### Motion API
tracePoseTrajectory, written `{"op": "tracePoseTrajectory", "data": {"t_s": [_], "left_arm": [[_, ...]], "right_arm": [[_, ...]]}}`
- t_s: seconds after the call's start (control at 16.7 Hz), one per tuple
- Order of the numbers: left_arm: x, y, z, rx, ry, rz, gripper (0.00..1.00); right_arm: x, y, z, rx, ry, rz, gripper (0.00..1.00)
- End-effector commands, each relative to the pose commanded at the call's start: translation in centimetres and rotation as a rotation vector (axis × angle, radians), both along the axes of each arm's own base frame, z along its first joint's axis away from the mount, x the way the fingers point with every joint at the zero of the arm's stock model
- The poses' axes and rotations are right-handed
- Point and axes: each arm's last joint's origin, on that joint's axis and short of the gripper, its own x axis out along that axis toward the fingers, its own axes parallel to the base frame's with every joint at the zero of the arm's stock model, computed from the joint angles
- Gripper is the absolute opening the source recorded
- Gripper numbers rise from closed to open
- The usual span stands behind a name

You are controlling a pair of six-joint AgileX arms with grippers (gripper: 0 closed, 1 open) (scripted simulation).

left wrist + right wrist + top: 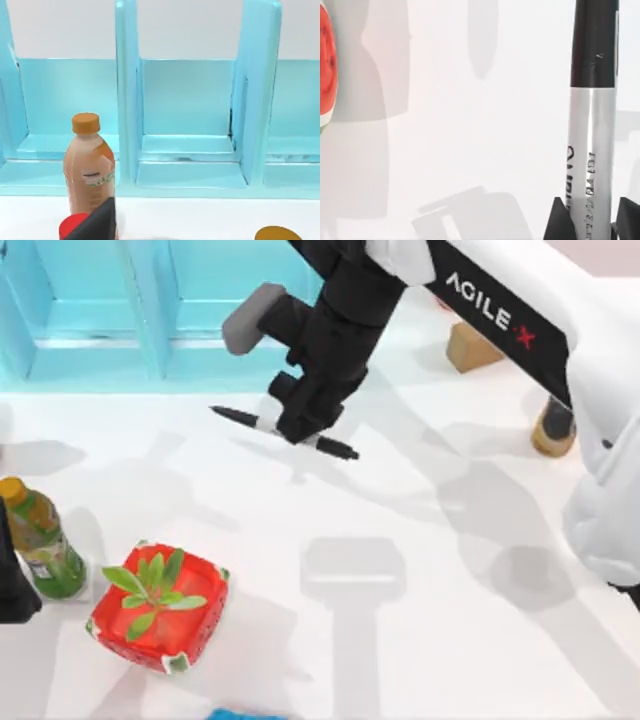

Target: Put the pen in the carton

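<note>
The one pen (240, 419) hangs level above the desk (420, 640) just in front of the turquoise carton (100, 330), the right gripper (297, 427) clenched on its silver middle so both black ends stay balanced for the carry to a compartment. I count one red planter (160, 608), well nearer than the carton, several bottles (40, 540) and one parked left gripper (97, 222) beside that planter; I cannot tell how its fingers stand.

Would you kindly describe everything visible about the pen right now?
The pen is a slim marker with black ends and a glossy silver-grey middle barrel bearing dark print. It lies roughly level above the white table, near the blue shelving, shut in the right gripper, whose dark fingers clamp the barrel on both sides.
</note>
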Motion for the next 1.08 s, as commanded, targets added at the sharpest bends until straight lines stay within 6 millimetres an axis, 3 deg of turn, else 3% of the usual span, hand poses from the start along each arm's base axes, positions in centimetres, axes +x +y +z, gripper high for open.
{"op": "tracePoseTrajectory", "data": {"t_s": [0.3, 0.48, 0.66, 0.84, 1.08], "left_arm": [[0.0, 0.0, 0.0, 0.0, 0.0, 0.0, 1.0], [0.0, 0.0, 0.0, 0.0, 0.0, 0.0, 1.0], [0.0, 0.0, 0.0, 0.0, 0.0, 0.0, 1.0], [0.0, 0.0, 0.0, 0.0, 0.0, 0.0, 1.0], [0.0, 0.0, 0.0, 0.0, 0.0, 0.0, 1.0]], "right_arm": [[0.0, -0.1, 0.4, 0.003, -0.008, -0.013, 0.0], [0.6, -2.4, 3.0, -0.007, -0.039, -0.15, 0.0], [1.6, -7.0, 6.3, -0.045, -0.056, -0.429, 0.0], [2.4, -13.4, 8.7, -0.126, -0.035, -0.808, 0.0], [2.6, -22.7, 9.1, -0.309, 0.035, -1.374, 0.0]]}}
